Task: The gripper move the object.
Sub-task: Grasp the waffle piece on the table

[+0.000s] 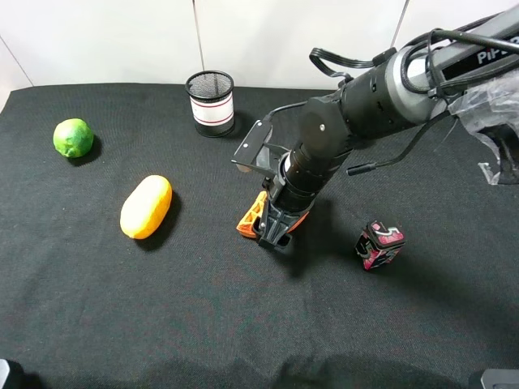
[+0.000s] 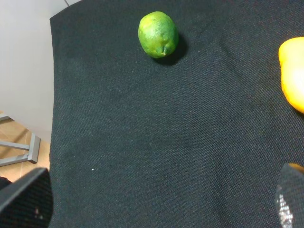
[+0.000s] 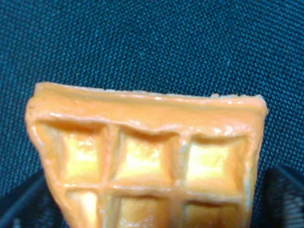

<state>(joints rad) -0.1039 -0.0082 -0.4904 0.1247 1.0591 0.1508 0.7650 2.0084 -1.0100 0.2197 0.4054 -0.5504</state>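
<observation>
The orange waffle slice [image 1: 249, 218] with square pockets stands tilted on the black cloth near the middle. My right gripper [image 1: 272, 232] reaches down onto it from the right; its black fingers sit on either side of the slice. In the right wrist view the waffle slice [image 3: 147, 156] fills the frame, with a dark finger [image 3: 26, 206] at each lower corner, so the right gripper [image 3: 156, 209] looks shut on it. My left gripper [image 2: 159, 202] is open and empty, high over bare cloth at the table's left; only its finger edges [image 2: 23, 199] show.
A green lime [image 1: 73, 137] [image 2: 158, 34] lies at far left and a smooth yellow-orange fruit [image 1: 147, 206] [image 2: 293, 71] at left centre. A mesh cup [image 1: 210, 103] stands at the back. A pink-and-black object [image 1: 379, 244] lies right of the gripper. The cloth's left edge [image 2: 51, 118] is near.
</observation>
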